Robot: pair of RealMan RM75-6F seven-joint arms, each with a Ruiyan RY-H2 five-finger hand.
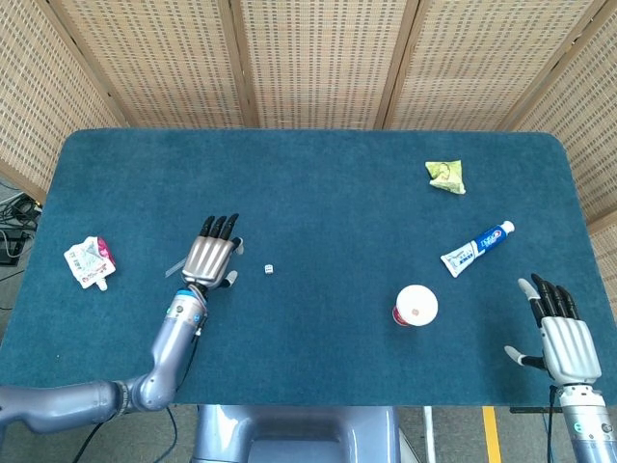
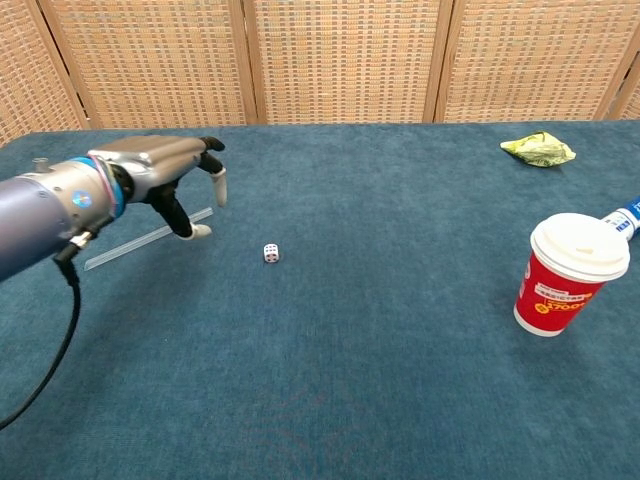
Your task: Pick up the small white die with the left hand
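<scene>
The small white die with dark pips sits alone on the dark teal felt tabletop, a little left of the table's centre; in the chest view it rests flat on the cloth with nothing touching it. The silver-backed left hand with black fingers hovers just to the left of the die — palm down, fingers stretched forward and slightly spread, holding nothing. From the chest camera this hand is raised above the cloth, its fingers drooping toward the surface, apart from the die. A thin clear plastic strip lies slantwise under and beside the hand, partly hidden by it in the head view.

The right hand rests near the right front corner of the table, fingers straight and a little apart, thumb out to the side, empty; only the head view shows it.

A red paper cup with a white lid stands upright right of centre. Just behind it lies a blue-and-white toothpaste tube, and farther back a crumpled yellow-green wrapper. Near the left edge lies a small white-and-pink sachet. A woven cane screen with wooden posts closes off the back.
</scene>
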